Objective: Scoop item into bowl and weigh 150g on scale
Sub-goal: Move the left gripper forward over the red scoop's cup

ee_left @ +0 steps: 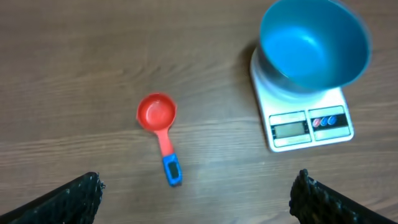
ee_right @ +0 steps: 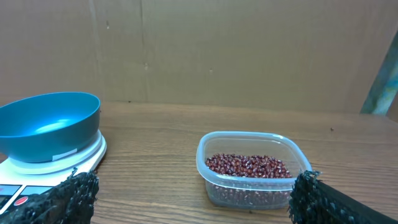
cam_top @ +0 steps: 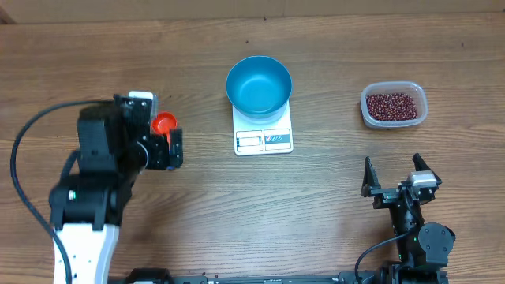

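Note:
The blue bowl (cam_top: pixel 259 84) (ee_left: pixel 311 40) (ee_right: pixel 50 121) stands empty on the white scale (cam_top: pixel 263 140) (ee_left: pixel 308 127) (ee_right: pixel 87 155) at the table's middle back. The dark red beans (cam_top: pixel 391 105) (ee_right: pixel 247 165) fill a clear tub (cam_top: pixel 420 101) (ee_right: pixel 205 163) at the right. A red scoop (cam_top: pixel 164 122) (ee_left: pixel 157 113) with a blue handle end lies on the wood left of the scale. My left gripper (cam_top: pixel 169 145) (ee_left: pixel 198 186) hovers open above the scoop's handle, holding nothing. My right gripper (cam_top: pixel 394 167) (ee_right: pixel 194 193) is open, well above the table in front of the tub.
A cardboard wall (ee_right: pixel 217 50) closes off the back of the wooden table (cam_top: pixel 331 197). A black cable (cam_top: pixel 20 166) loops left of the left arm. The scoop's handle points toward the table's front.

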`<state>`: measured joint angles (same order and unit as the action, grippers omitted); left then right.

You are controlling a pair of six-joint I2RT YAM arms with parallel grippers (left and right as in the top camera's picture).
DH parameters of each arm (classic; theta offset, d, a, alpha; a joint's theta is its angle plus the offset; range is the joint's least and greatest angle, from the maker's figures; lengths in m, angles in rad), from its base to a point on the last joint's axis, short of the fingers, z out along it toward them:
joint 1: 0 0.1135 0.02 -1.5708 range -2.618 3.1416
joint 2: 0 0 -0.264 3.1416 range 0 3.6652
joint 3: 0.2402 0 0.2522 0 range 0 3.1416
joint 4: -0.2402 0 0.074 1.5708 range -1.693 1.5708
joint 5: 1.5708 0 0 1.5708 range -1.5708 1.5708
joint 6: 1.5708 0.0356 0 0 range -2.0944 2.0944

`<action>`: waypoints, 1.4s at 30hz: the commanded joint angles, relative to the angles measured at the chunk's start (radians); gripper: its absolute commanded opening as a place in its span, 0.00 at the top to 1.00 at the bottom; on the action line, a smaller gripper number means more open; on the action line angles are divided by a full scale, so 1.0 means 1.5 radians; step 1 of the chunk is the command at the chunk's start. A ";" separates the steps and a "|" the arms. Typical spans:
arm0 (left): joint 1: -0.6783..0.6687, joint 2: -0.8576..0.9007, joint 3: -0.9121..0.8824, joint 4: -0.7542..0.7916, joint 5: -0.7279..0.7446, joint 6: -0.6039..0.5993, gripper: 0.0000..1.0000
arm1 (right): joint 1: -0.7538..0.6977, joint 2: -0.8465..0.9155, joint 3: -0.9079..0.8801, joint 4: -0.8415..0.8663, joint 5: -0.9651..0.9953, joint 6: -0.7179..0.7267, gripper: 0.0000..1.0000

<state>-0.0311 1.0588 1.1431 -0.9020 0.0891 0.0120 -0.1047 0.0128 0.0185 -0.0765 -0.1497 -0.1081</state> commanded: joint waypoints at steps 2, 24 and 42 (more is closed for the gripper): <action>0.028 0.082 0.079 -0.055 0.040 0.068 0.00 | -0.001 -0.007 -0.007 0.003 0.004 0.000 0.00; 0.135 0.415 0.375 -0.227 0.038 0.128 0.01 | -0.001 -0.007 -0.007 0.003 0.004 0.000 0.00; 0.138 0.576 0.397 -0.197 -0.003 0.134 0.00 | -0.001 -0.007 -0.007 0.003 0.004 0.000 0.00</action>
<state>0.1661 1.8988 1.7092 -1.2144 0.1009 0.1944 -0.1047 0.0128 0.0185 -0.0761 -0.1493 -0.1085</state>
